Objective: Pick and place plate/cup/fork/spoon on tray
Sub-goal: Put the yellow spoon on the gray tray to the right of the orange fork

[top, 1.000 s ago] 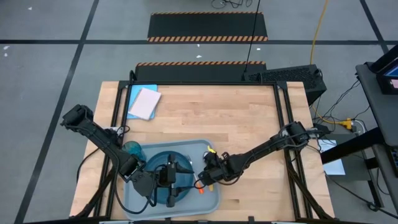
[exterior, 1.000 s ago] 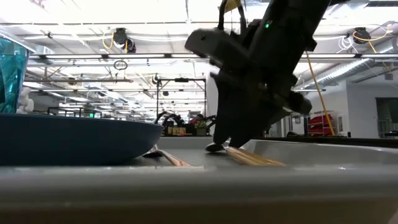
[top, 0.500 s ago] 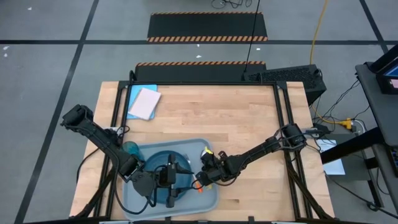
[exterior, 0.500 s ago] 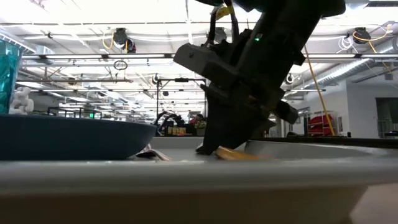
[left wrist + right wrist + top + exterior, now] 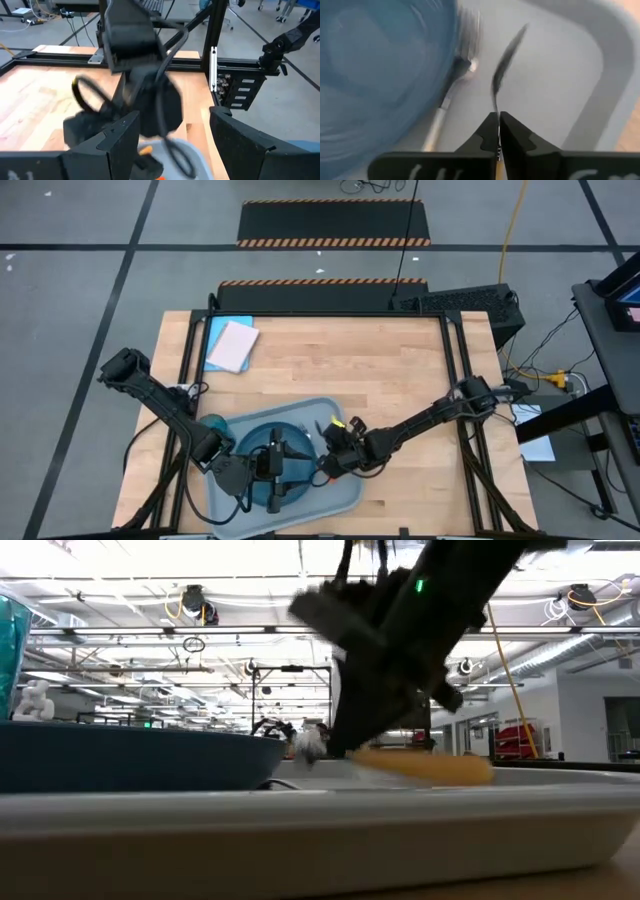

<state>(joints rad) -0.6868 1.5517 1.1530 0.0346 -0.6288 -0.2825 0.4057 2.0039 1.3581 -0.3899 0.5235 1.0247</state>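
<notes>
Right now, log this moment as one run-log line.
right gripper: shut on spoon, over tray | left gripper: open, over plate | fork: beside plate

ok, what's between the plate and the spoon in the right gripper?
The fork. It lies on the tray close by the plate rim, beside the spoon pinched in the right gripper. The right wrist view shows it.

Two dark, near-black jointed arms, slender links with bulkier joint housings. Right arm (image 5: 420, 423): yellow tag by the wrist, small green indicator light, looping black cables. Left arm (image 5: 165, 405): same matte black finish, wedge-shaped fingers (image 5: 107, 142).
</notes>
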